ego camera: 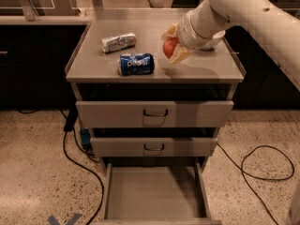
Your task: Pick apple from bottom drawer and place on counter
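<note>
Over the right half of the counter (93, 62), the apple (168, 47) is held by the gripper (174, 45).
A crumpled silver packet (118, 42) and a blue soda can (136, 63) are seen lying on the top; just right of the can the apple is clasped between the pale fingers (180, 56). It seems to hang slightly above the surface, though contact cannot be excluded. Bare top lies directly beneath, so a straight lowering is judged enough.
</note>
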`<state>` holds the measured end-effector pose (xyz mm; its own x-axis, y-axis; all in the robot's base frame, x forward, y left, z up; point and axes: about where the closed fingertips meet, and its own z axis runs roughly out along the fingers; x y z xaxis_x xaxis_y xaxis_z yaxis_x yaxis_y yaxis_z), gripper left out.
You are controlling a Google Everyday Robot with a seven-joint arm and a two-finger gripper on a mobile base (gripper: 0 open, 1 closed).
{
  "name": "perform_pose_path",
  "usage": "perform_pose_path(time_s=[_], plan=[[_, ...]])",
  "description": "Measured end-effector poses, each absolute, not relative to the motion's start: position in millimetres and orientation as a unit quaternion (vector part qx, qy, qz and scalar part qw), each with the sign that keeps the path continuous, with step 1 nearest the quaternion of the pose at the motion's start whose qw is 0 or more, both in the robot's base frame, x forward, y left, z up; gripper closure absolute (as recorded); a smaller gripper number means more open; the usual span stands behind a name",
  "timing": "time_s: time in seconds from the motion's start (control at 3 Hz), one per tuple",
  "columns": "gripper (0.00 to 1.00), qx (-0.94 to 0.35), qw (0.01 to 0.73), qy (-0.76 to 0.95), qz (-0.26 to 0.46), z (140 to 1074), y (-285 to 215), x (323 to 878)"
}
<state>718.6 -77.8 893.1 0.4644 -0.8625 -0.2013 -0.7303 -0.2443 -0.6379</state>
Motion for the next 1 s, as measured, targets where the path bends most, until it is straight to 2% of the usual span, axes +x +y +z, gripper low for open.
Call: perform_pose_path(time_s=[1.0], plan=[[1.00,-0.766,0.335,0.546,-0.052,843,-99,717]])
